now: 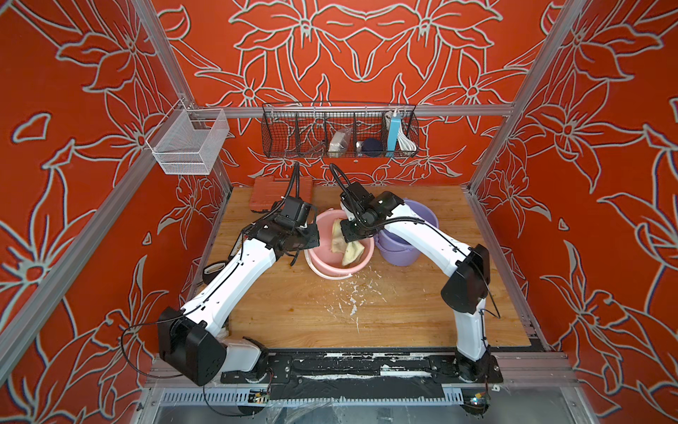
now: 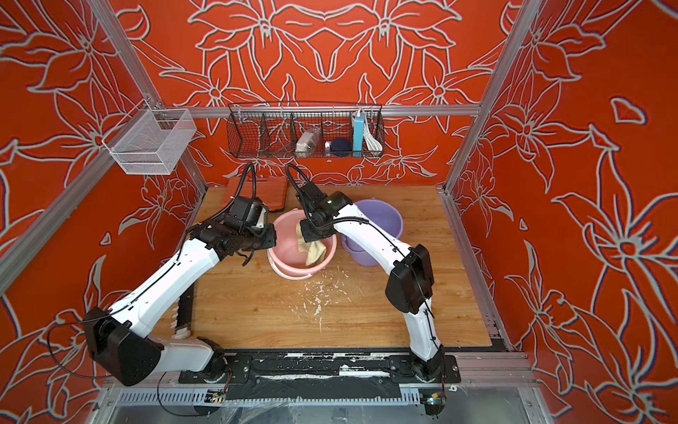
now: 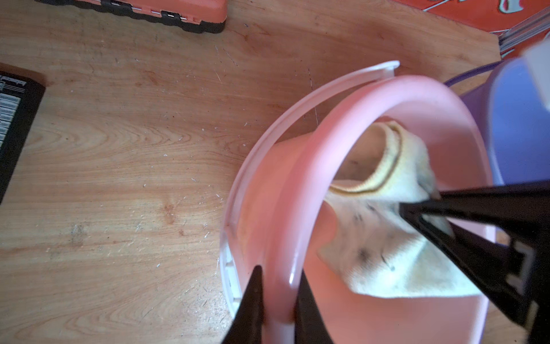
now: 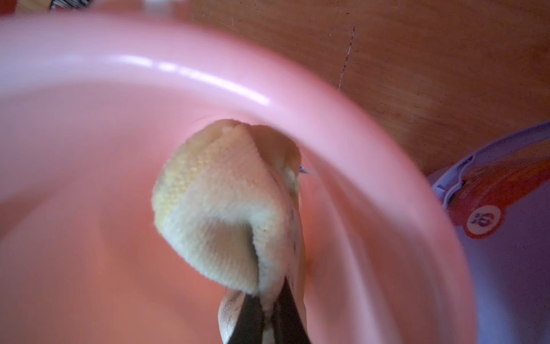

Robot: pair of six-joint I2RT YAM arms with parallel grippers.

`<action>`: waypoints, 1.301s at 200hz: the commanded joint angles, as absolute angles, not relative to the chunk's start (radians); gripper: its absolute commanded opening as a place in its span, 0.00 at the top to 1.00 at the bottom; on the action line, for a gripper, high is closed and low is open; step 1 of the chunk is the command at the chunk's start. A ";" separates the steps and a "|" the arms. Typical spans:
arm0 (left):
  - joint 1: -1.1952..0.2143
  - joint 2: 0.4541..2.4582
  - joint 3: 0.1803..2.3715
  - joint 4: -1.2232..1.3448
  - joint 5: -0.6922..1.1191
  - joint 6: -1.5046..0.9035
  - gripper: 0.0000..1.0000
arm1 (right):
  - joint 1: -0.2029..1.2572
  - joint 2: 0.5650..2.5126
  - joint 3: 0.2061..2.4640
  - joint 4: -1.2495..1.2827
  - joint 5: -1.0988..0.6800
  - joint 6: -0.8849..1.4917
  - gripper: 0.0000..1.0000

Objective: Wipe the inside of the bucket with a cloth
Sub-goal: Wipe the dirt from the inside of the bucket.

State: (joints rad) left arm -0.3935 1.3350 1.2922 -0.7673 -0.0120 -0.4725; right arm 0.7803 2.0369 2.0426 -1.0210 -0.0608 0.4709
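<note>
Right gripper (image 4: 266, 295) clamped on the cloth (image 4: 220, 208), which bunches ahead of its tips inside the pink bucket (image 1: 324, 262). Left gripper (image 3: 278, 277) closed on the bucket's rim, across from the cloth.

The left arm (image 1: 234, 279) and right arm (image 1: 433, 238) slant inward over the worktop, wrists close together. The left pincer (image 3: 279, 272) is clamped across the rim of the bucket (image 3: 416, 85). The right pincer (image 4: 266, 290), angled downward, pinches the cloth (image 4: 220, 208) tight.
</note>
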 commanded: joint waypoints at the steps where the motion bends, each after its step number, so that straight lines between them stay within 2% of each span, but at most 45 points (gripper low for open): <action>1: -0.390 1.290 1.336 -0.781 0.090 -0.495 1.00 | 0.777 2.056 2.097 -0.970 -0.017 0.515 1.00; 45: -0.391 1.323 1.342 -0.799 0.206 -0.536 1.00 | 0.792 2.030 2.067 -0.811 -0.065 0.542 1.00; 89: -0.391 1.344 1.316 -0.762 0.204 -0.543 1.00 | 0.818 2.079 2.096 -0.719 -0.353 0.506 1.00; 119: -0.390 1.335 1.321 -0.760 0.184 -0.533 1.00 | 0.821 2.083 2.057 -0.722 -0.447 0.445 1.00; 151: -0.390 1.345 1.318 -0.767 0.183 -0.537 1.00 | 0.820 2.062 2.039 -0.749 -0.268 0.454 1.00; 182: -0.390 1.331 1.312 -0.788 0.132 -0.523 1.00 | 0.809 2.109 2.161 -0.897 -0.019 0.423 1.00; 234: -0.388 1.333 1.330 -0.836 0.052 -0.493 1.00 | 0.792 2.197 2.367 -1.162 0.281 0.334 1.00; 260: -0.390 1.350 1.347 -0.844 0.003 -0.488 1.00 | 0.792 2.171 2.317 -1.216 0.373 0.305 1.00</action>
